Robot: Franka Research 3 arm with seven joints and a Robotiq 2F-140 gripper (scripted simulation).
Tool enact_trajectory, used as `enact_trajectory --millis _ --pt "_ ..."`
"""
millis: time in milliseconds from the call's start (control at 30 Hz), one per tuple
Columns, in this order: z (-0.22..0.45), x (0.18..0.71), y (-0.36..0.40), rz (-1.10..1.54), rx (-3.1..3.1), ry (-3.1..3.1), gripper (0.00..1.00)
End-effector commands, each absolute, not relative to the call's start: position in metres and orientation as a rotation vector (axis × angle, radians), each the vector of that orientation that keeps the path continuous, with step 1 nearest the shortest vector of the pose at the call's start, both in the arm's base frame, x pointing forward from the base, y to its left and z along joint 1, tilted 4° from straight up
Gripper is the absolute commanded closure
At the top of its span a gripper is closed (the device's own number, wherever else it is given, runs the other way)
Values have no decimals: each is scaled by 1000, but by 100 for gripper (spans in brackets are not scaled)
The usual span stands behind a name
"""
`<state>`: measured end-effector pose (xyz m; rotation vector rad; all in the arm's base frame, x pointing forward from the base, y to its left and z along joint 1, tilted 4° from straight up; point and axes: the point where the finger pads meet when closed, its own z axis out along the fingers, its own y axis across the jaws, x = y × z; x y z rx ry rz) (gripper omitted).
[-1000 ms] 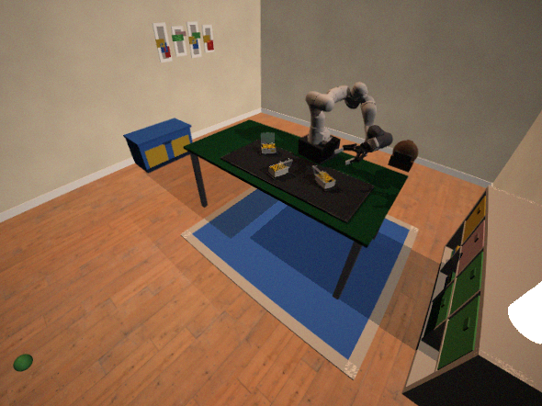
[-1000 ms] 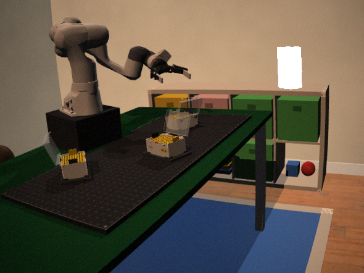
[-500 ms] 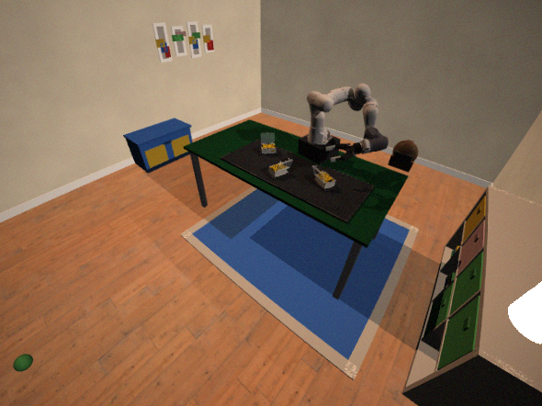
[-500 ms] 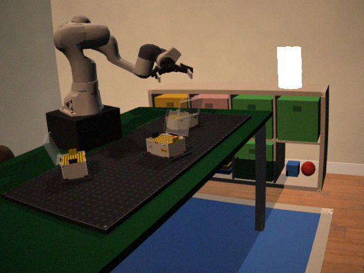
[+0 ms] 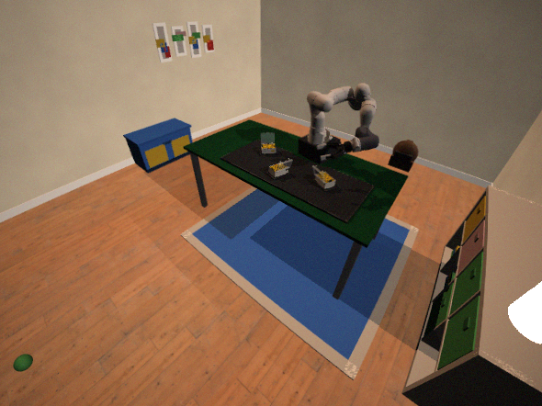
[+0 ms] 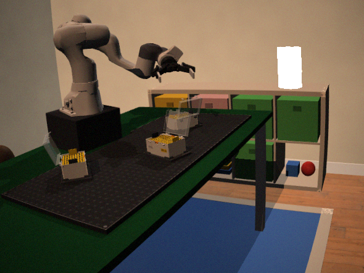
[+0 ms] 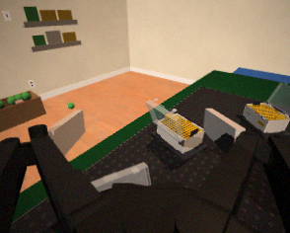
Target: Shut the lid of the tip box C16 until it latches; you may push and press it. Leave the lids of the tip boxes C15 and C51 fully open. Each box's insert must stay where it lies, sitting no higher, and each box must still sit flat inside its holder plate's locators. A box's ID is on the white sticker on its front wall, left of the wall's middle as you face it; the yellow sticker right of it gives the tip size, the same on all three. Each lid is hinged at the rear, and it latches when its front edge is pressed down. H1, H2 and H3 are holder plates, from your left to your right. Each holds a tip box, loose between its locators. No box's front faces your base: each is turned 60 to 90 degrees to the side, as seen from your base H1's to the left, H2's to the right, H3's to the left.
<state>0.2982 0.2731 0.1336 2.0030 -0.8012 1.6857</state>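
Note:
Three white tip boxes with yellow inserts and open clear lids stand on the black mat: the left box (image 6: 73, 164), the middle box (image 6: 166, 145) and the far box (image 6: 185, 117). In the top view they show as a back-left box (image 5: 267, 144), a middle box (image 5: 280, 168) and a right box (image 5: 323, 176). The ID stickers are too small to read, so I cannot tell which is C16. My gripper (image 6: 177, 71) is open and empty, high in the air above the far end of the mat. The wrist view shows its fingers spread wide, with one box (image 7: 180, 129) beyond them and another box (image 7: 266, 116) at the right.
The robot base block (image 6: 83, 130) stands on the green table behind the mat. A shelf unit (image 6: 240, 130) with coloured bins is beyond the table's far end. A blue cabinet (image 5: 158, 143) stands by the wall.

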Motion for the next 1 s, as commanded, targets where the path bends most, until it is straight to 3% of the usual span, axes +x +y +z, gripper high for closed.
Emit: enact_trajectory --millis 0,400,967 --pt "135 313 269 1683 2027 -776 0" --pt "136 314 268 1683 2027 -776 0" --pt "138 344 199 1434 1726 -1145 0"
